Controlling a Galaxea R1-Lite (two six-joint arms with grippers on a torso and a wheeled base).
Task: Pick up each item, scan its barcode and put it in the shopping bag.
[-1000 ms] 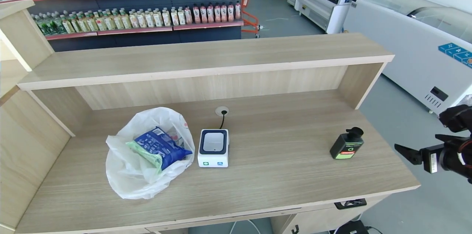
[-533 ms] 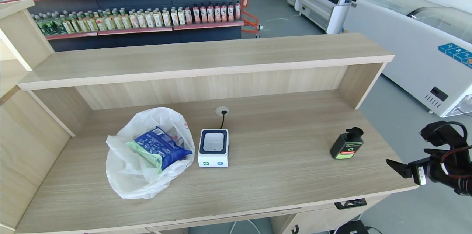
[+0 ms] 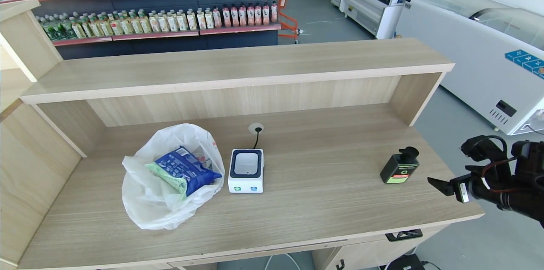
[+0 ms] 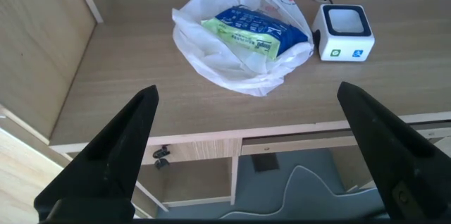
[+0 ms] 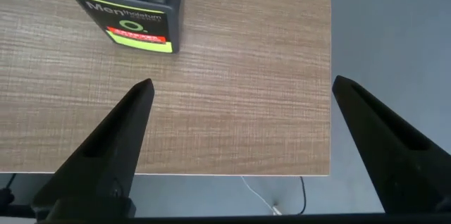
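Note:
A dark bottle with a pump top and green label point(image 3: 399, 168) stands upright near the counter's right end, also seen in the right wrist view point(image 5: 127, 5). My right gripper point(image 3: 440, 186) hovers at the counter's right edge, just right of the bottle, open and holding nothing point(image 5: 243, 86). The white shopping bag point(image 3: 170, 176) lies open at centre-left with a blue packet point(image 3: 185, 168) and a green packet inside. The white barcode scanner point(image 3: 246, 170) sits beside it. My left gripper point(image 4: 248, 91) is open, high above the counter's front edge, facing the bag point(image 4: 232, 48) and scanner point(image 4: 343, 32).
The counter has a raised back ledge point(image 3: 238, 70) and a side wall on the left point(image 3: 25, 168). A cable port point(image 3: 256, 127) sits behind the scanner. Bare wood lies between scanner and bottle. A chest freezer point(image 3: 480, 49) stands to the right.
My right gripper has moved left, from beyond the counter's right end to its edge, closer to the bottle. Bag, scanner and bottle have not moved.

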